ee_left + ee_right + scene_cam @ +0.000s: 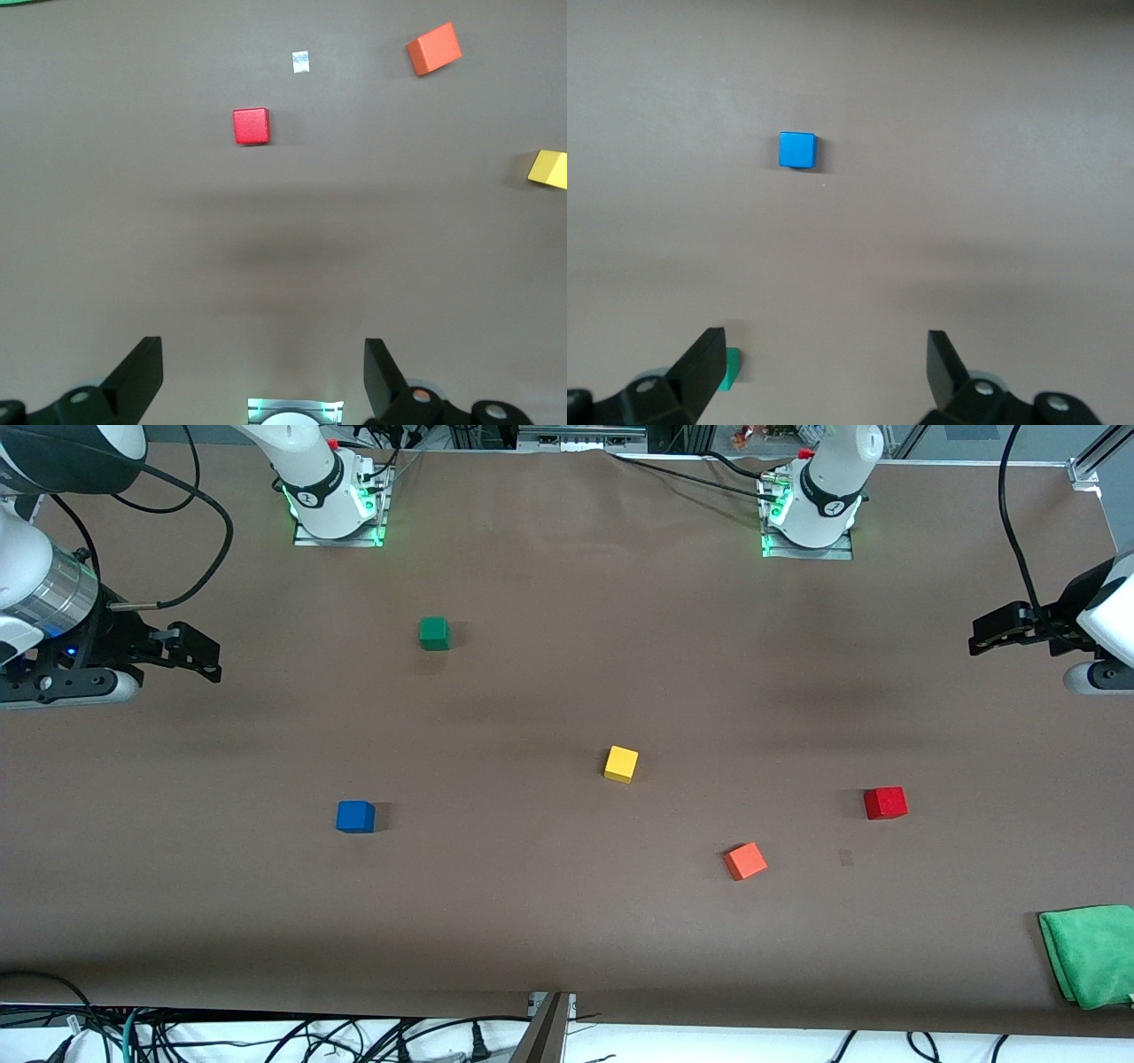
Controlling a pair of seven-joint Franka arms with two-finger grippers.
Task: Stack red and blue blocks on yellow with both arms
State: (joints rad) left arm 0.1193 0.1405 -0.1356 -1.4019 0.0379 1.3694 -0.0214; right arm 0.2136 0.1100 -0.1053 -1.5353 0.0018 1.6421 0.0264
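Frontally and in the left wrist view, green cloth [1091,954].

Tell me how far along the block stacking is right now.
Nothing is stacked yet. The yellow cube sits bare mid-table, the blue cube and red cube lie apart from it. The left gripper and right gripper hang open and empty at their own table ends. Both picks and placements remain.
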